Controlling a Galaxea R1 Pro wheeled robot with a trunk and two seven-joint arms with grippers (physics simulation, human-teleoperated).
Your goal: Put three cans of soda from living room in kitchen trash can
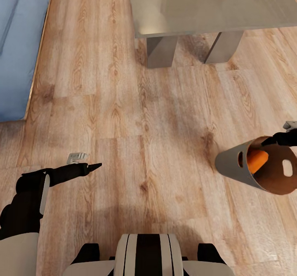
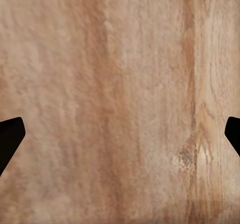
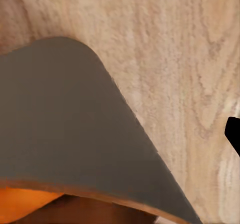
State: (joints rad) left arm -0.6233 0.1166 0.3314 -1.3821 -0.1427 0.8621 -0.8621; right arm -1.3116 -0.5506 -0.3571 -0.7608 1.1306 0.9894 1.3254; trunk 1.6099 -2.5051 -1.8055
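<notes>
The robot is showing a white trunk (image 1: 148,255) striped black, black arms with white shells, and black pointed end effector fingers (image 1: 91,167).

Even, bright light — soft shadows on the wood floor (image 1: 136,144), wrist views blurred.

The left arm (image 1: 29,197) is seen low at the left of the head view, black forearm over a white sleeve, bent at the elbow and stretched toward the middle. The left gripper (image 1: 88,168) is held level; in its wrist view the two dark fingertips (image 2: 10,139) are set wide apart at opposite edges, nothing between them. The right gripper (image 1: 284,138) is seen at the right edge, black, with a pale bracket above. One right fingertip (image 3: 234,134) is caught in its wrist view; the jaw state cannot be told. The white-and-black trunk (image 1: 148,255) is seen bottom centre.
</notes>
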